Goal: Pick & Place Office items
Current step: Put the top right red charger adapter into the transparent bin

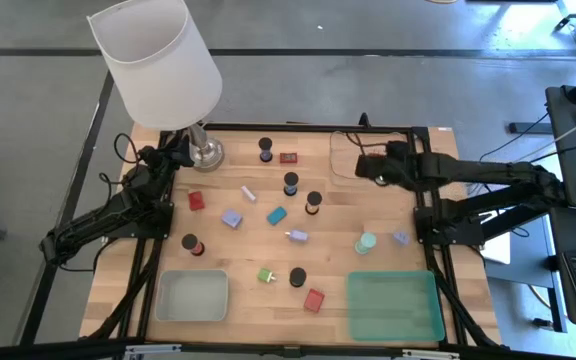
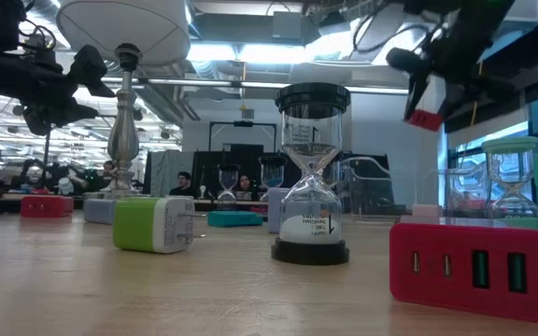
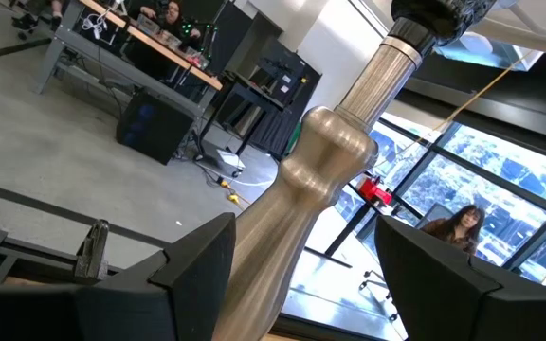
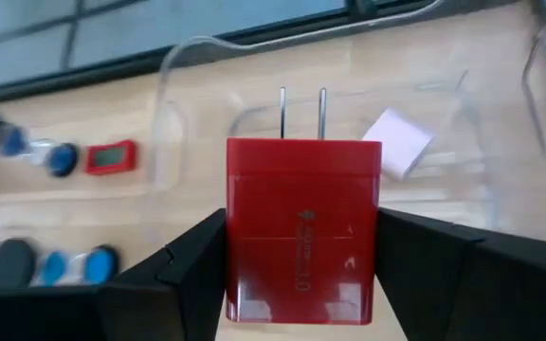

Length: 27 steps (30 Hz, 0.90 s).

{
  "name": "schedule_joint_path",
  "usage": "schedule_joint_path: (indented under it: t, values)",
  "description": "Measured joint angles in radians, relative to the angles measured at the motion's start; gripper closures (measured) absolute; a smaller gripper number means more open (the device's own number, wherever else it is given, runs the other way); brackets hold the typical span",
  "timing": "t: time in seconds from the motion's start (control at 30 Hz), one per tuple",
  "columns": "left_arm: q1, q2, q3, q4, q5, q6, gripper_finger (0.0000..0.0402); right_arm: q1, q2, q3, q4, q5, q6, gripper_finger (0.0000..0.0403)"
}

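Observation:
My right gripper (image 1: 366, 166) hangs over the clear tray (image 1: 353, 152) at the far right and is shut on a red plug block (image 4: 301, 237), seen lifted in the low view (image 2: 425, 119). A pale piece (image 4: 396, 142) lies in that tray. My left gripper (image 1: 176, 155) is open at the lamp's base, with a finger on either side of the brass stem (image 3: 320, 180); I cannot tell if they touch. Hourglasses (image 1: 291, 184), red (image 1: 197, 201), lilac (image 1: 232, 218), teal (image 1: 276, 215) and green (image 1: 266, 275) blocks rest on the wood. My right gripper pinches the red plug block by its two side faces (image 4: 240, 246), at the end away from the prongs. The fingers (image 4: 192, 270) slant down toward the table's left side and run along the block. The block is lifted clear, and its prongs (image 4: 301, 112) point away from the gripper.
The white-shaded lamp (image 1: 158, 60) stands at the far left corner. A grey tray (image 1: 192, 296) and a green tray (image 1: 395, 305) sit at the near edge. Another red block (image 1: 314, 300) and a pale teal hourglass (image 1: 366, 243) lie nearby. People sit in the room behind.

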Motion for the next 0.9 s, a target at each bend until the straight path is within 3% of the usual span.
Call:
schedule_joint_path:
  t: [0.17, 0.43, 0.7, 0.9]
  values:
    - [0.0, 0.0, 0.0, 0.0, 0.0, 0.0, 0.0151, -0.167, 0.065, 0.0, 0.075, -0.106, -0.192, 0.0182]
    - [0.0, 0.0, 0.0, 0.0, 0.001, 0.0, 0.0151, -0.353, 0.279, 0.0, 0.255, -0.27, -0.373, 0.0182]
    - [0.0, 0.0, 0.0, 0.0, 0.001, 0.0, 0.0151, -0.389, 0.477, 0.0, 0.468, -0.41, -0.456, 0.0182]
    - [0.0, 0.0, 0.0, 0.0, 0.001, 0.0, 0.0151, -0.389, 0.556, 0.003, 0.524, -0.446, -0.454, 0.0182]
